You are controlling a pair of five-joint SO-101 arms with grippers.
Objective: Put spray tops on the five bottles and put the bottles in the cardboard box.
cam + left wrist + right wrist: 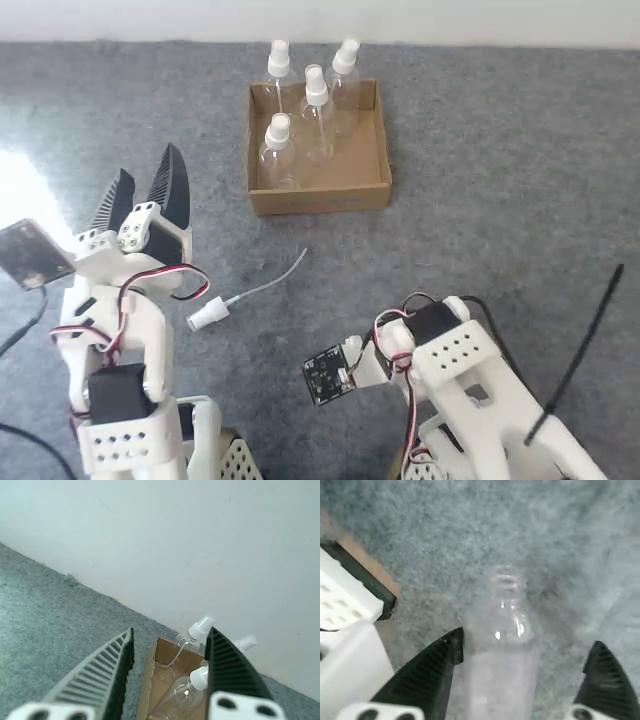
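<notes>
Jaws both open: left jaws empty, raised over worktop (500, 200); right jaws straddle the uncapped bottle (502, 645), not clamped. Four capped bottles (316, 110) sit in cardboard box (318, 197). Loose spray top (208, 317) lies on worktop. Judged next: clamp bottle, fetch top.

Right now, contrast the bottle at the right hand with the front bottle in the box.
The uncapped bottle has a bare threaded neck; the front bottle wears a white spray top. The uncapped bottle sits within the open right hand, the front bottle inside the cardboard box. Both are clear.
</notes>
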